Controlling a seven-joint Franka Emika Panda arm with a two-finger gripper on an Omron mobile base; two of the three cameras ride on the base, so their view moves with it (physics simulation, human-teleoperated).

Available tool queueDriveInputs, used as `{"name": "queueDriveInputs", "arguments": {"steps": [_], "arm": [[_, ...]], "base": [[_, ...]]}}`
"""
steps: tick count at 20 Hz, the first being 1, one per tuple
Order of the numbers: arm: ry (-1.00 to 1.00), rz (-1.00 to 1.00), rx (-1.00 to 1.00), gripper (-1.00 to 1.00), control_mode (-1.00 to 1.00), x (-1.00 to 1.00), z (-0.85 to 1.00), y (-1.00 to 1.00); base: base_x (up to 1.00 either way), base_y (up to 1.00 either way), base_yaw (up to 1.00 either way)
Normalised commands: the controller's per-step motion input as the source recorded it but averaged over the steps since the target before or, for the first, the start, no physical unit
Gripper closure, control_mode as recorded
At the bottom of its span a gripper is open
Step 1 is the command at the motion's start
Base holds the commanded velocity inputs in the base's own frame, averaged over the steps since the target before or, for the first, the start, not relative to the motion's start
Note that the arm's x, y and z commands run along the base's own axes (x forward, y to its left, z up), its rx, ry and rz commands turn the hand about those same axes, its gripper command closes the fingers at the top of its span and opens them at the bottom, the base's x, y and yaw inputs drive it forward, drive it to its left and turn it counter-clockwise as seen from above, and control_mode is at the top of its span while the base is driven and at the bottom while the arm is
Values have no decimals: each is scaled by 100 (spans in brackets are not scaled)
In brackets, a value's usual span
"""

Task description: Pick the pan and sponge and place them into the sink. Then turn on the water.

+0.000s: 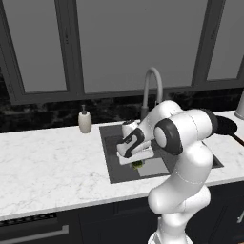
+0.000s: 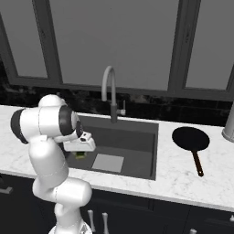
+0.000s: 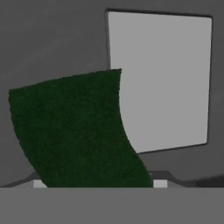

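Holding the sponge clamped, the gripper hangs low inside the sink, its light square patch just beyond the sponge. Judged step: sponge placement. Next move calls for letting go, then fetching the pan, well apart on the counter.
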Motion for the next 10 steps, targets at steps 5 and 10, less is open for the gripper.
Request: {"name": "queueDriveInputs", "arguments": {"steps": [5, 10], "arm": [[0, 0, 0, 100, -100, 29, -30, -36], [0, 0, 0, 100, -100, 24, -34, -33]], "base": [[0, 0, 0], [0, 0, 0]]}}
